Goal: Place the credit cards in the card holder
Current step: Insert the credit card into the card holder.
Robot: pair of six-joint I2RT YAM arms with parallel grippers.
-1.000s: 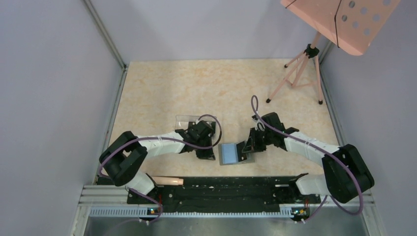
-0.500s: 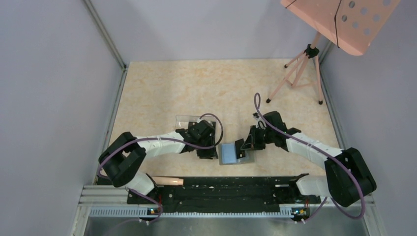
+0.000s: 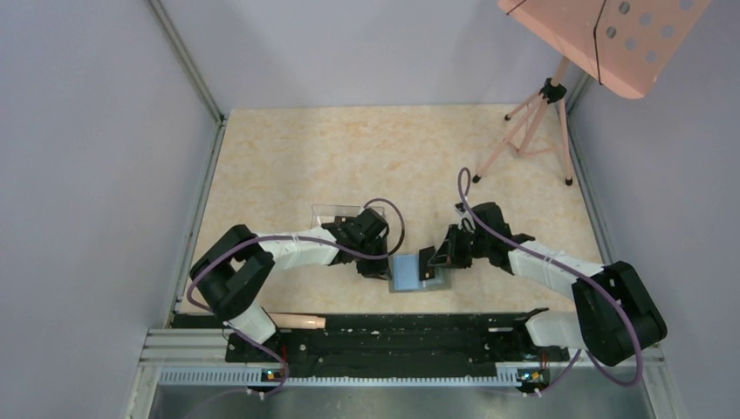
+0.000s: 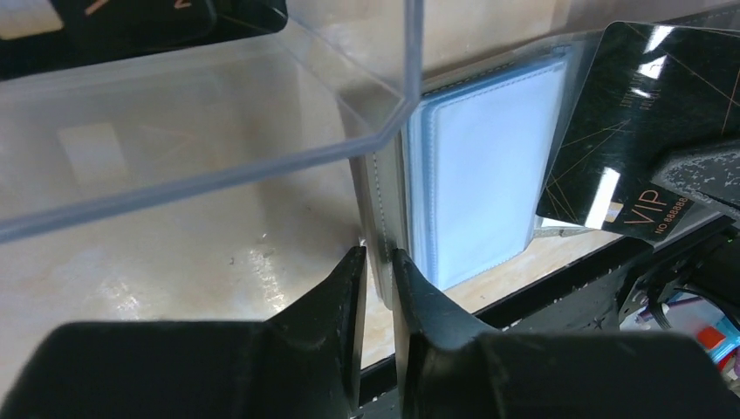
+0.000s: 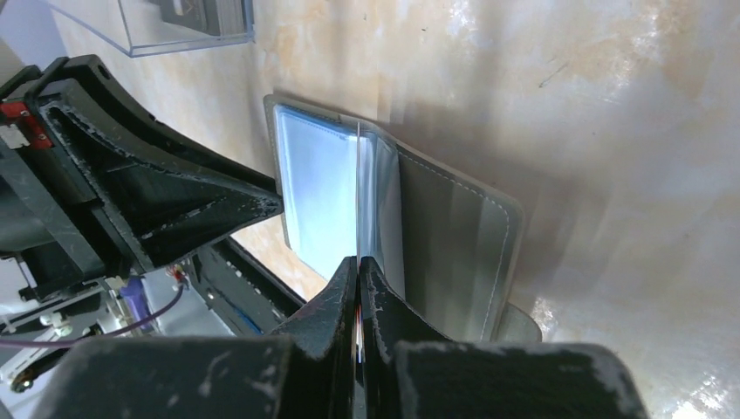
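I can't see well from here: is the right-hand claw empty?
No, the right gripper is shut on a black card, held edge-on at the open card holder.

The card holder (image 3: 407, 272) is seen lying open and flat just beside the near right corner of the clear box (image 3: 336, 212). Its pale blue-gray inside is turned up and its stitched gray cover is spread underneath. Its edge nearest the box is caught between the fingers of the left gripper (image 4: 377, 262). One credit card (image 4: 646, 131), glossy black with thin gold lines and "VIP" lettering, is held on edge above the open inside, on the side away from the box, pinched by the right gripper (image 5: 358, 262). Further black cards (image 5: 196, 13) are stacked inside the box.
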